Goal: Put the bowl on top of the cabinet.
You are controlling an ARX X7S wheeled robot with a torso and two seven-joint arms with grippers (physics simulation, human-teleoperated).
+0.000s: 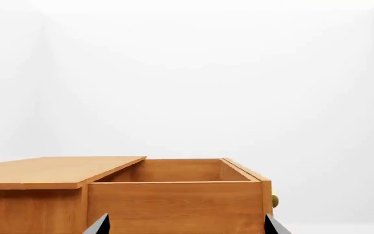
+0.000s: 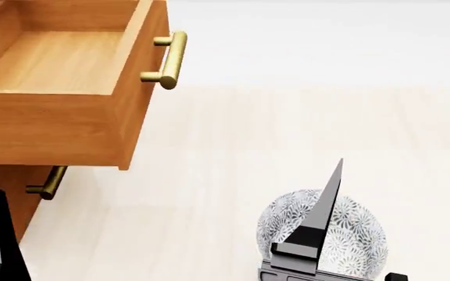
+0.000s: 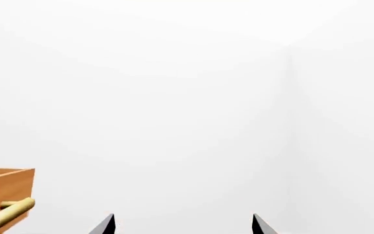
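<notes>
The bowl (image 2: pixel 350 234), white with a dense dark floral pattern, rests on the pale surface at the lower right of the head view. One finger (image 2: pixel 323 216) of my right gripper (image 2: pixel 402 172) partly hides it; the gripper hangs open above it and holds nothing. The cabinet (image 2: pixel 61 126) is at the upper left, light-brown wood, with its top drawer pulled out and empty. The left wrist view shows the cabinet's flat top (image 1: pixel 57 170) beside the open drawer (image 1: pixel 174 195). My left gripper (image 1: pixel 187 218) is open in front of the drawer's side, holding nothing.
A brass bar handle (image 2: pixel 170 58) sticks out from the open drawer's front, and a second handle (image 2: pixel 47 182) shows on the drawer below. A corner of the drawer (image 3: pixel 5 183) shows in the right wrist view, with white walls behind.
</notes>
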